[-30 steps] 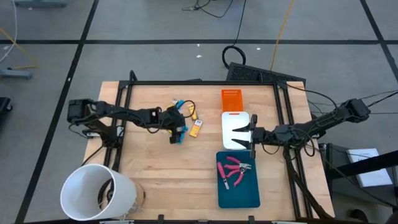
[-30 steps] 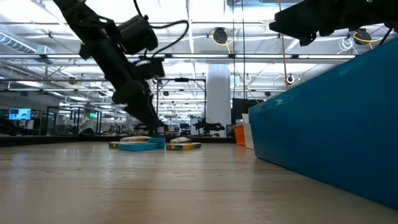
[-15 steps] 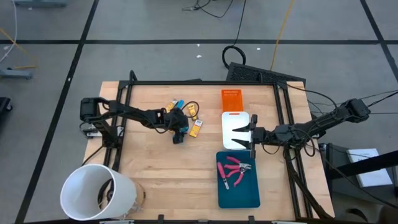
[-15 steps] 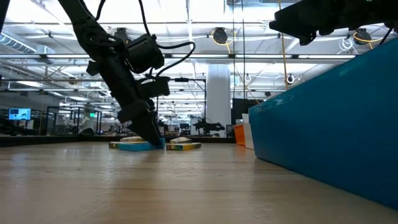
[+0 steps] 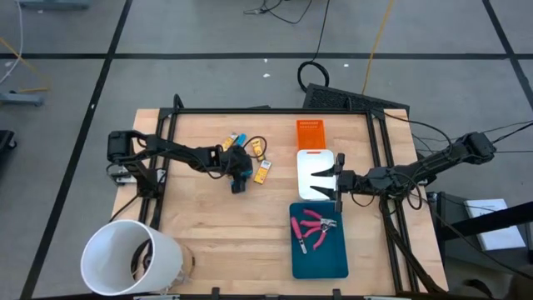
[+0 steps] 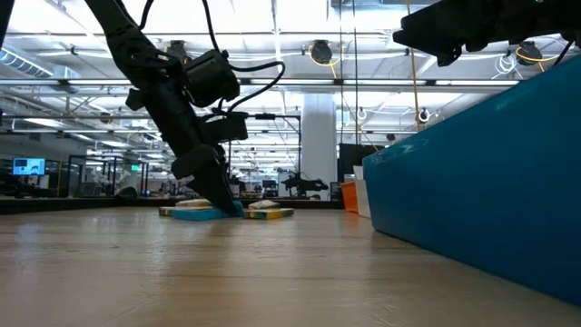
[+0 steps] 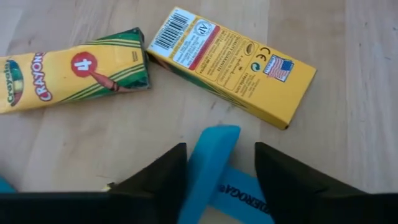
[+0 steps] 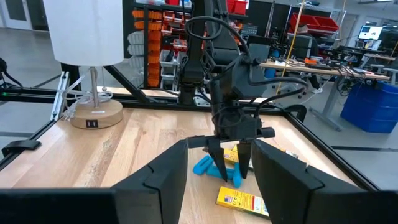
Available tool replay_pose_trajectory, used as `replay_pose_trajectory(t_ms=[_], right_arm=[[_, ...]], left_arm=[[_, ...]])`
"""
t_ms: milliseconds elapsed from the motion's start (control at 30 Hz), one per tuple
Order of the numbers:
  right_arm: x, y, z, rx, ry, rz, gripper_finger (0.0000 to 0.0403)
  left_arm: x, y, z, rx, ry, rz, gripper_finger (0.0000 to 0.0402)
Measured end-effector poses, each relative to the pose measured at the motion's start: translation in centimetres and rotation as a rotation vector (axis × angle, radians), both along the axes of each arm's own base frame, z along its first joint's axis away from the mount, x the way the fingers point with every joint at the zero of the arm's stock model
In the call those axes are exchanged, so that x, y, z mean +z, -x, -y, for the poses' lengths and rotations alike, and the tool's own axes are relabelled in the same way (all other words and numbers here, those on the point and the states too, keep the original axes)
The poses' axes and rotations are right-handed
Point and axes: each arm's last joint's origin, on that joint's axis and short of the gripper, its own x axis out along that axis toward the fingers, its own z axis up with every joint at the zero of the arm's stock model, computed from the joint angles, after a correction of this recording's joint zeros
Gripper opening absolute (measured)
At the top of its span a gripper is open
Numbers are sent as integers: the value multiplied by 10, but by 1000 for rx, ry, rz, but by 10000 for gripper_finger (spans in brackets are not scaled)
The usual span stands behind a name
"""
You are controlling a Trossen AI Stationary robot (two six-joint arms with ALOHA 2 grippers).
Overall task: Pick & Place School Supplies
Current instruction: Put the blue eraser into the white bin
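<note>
The white bucket (image 5: 129, 258) stands at the table's near-left corner, the teal tray (image 5: 320, 248) near-right with pink-handled tools (image 5: 315, 227) inside. The right gripper (image 5: 335, 182) hangs over the white tray (image 5: 310, 171), fingers apart, empty. Mid-table, the left gripper (image 5: 241, 177) straddles a light-blue piece (image 7: 211, 158) — whether clamped, I cannot tell — beside three yellow crayon boxes (image 7: 231, 64).
</note>
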Motion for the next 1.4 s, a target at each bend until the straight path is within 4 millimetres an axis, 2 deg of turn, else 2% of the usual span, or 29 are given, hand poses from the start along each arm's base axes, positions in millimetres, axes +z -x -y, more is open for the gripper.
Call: replay_pose_trajectory(t_ms=[467,667,900,1200,1400], right_arm=[[0,0,0,0,0,-1,171],[0,0,0,-1,0,-1,171],[-4,-4,4,-28,0,-18,171],[-17,-23,17,-115,-18,-36,171],[-27,-38,27,-150,-95,4,171]], left_arm=[[2,0,0,12,4,16,40],[24,2,0,19,-7,99,36],[63,-1,3,9,-62,337,53],[100,-17,14,-114,-26,752,35],[113,-21,27,-161,11,892,40]])
